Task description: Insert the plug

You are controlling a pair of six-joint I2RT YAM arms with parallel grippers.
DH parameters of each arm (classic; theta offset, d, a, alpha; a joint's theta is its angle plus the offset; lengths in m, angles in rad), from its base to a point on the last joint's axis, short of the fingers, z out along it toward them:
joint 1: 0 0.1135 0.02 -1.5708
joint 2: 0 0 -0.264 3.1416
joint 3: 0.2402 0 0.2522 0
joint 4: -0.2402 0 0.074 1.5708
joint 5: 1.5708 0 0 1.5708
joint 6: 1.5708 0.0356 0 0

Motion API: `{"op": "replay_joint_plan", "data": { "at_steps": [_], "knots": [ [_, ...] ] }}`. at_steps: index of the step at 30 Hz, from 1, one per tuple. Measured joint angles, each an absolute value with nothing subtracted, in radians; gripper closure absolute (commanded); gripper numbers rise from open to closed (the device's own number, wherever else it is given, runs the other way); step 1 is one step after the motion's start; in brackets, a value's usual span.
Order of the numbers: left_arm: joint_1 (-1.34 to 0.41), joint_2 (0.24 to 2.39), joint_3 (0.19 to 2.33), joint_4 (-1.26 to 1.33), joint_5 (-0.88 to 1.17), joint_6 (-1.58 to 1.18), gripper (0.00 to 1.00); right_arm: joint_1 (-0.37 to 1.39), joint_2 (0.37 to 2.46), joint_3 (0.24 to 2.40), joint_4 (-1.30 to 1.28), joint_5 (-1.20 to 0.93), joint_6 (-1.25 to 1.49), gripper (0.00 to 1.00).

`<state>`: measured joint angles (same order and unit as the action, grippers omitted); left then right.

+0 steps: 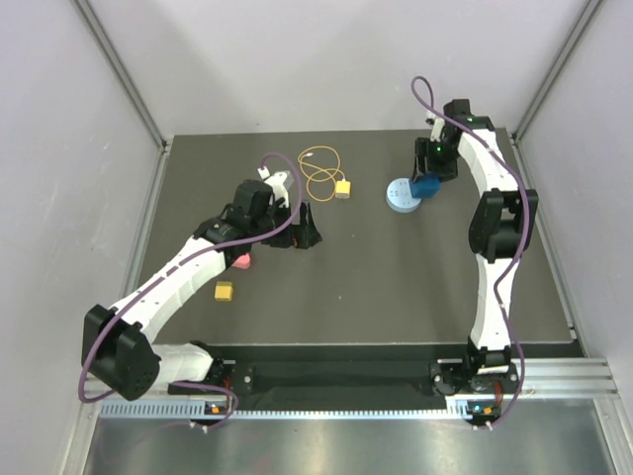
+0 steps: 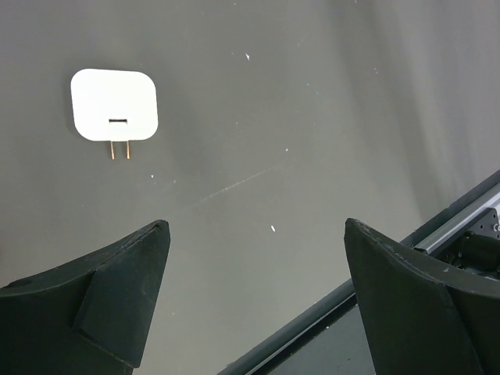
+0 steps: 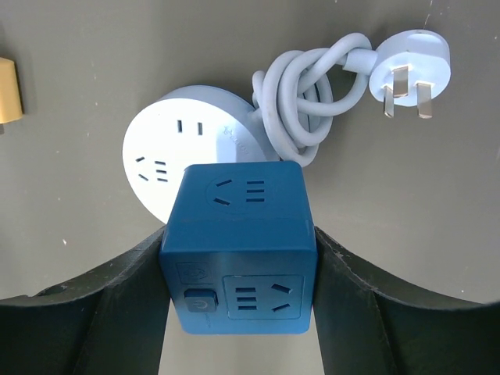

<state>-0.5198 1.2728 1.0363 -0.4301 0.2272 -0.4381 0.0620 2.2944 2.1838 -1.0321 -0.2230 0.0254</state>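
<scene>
The plug point(image 1: 342, 188), a small yellow connector, lies on the dark table at the end of its looped yellow-orange wire point(image 1: 318, 166). Its edge shows at the left border of the right wrist view as the plug point(image 3: 8, 90). My left gripper point(image 1: 302, 233) hovers left of the plug, and in its own view the left gripper point(image 2: 254, 228) is wide open with bare table between the fingers. My right gripper point(image 3: 238, 234) is shut on a blue socket cube point(image 3: 238, 250) just above a round pale-blue power strip point(image 3: 187, 148). From above, the right gripper point(image 1: 427, 178) is at the back right.
A white two-prong adapter point(image 2: 114, 105) lies flat ahead of the left fingers. The strip's coiled cord and three-pin plug head point(image 3: 410, 70) lie beside it. A loose yellow block point(image 1: 225, 291) and a pink piece point(image 1: 240, 261) sit near the left arm. A metal edge rail point(image 2: 437, 230) runs close by.
</scene>
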Motion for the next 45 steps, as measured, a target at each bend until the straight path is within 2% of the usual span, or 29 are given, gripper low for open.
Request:
{"op": "replay_joint_plan", "data": {
  "at_steps": [15, 45],
  "knots": [
    [-0.520, 1.273, 1.036, -0.434, 0.228, -0.434, 0.03, 0.061, 2.310, 2.208, -1.041, -0.255, 0.025, 1.00],
    [-0.520, 1.272, 1.036, -0.434, 0.238, -0.431, 0.02, 0.115, 2.351, 2.285, -1.078, -0.138, 0.025, 1.00]
  ]
}}
